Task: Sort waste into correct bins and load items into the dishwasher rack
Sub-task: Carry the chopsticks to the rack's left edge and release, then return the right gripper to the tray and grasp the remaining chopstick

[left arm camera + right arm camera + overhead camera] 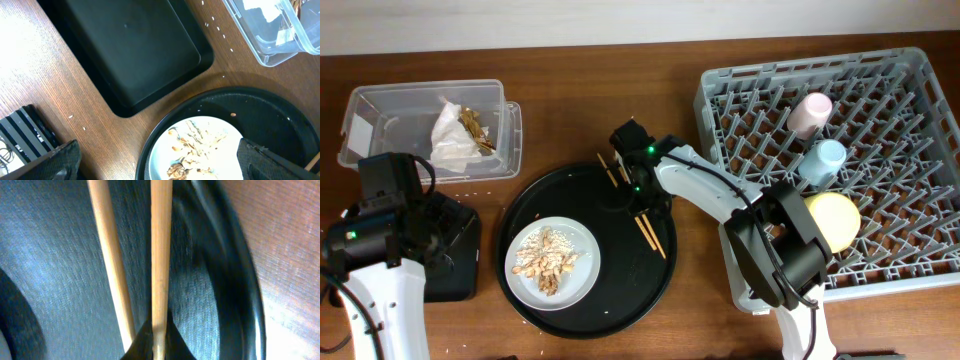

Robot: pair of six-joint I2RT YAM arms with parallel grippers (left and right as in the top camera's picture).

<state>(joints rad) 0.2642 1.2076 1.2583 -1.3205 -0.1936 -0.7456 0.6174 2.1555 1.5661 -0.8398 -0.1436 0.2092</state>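
Note:
The wooden chopsticks (653, 238) lie on the right side of a large round black tray (620, 290). My right gripper (638, 195) is down on them; in the right wrist view its fingertips (159, 342) are shut around one chopstick (160, 255), with the second stick (111, 255) beside it. The pale plate (582, 275) with beige food scraps (548, 262) sits on the round tray. My left gripper (165, 167) is open and empty over the shallow black tray. The shallow black tray (135, 50) lies beside the round tray. The clear tub (380, 110) holds the white napkin (448, 140) and brown wrapper (475, 125).
The grey dishwasher rack (880, 100) at the right holds the pink cup (810, 112), light-blue cup (823, 160) and yellow bowl (835, 220). The right arm's base stands against the rack's front left corner. Bare wooden table shows along the front.

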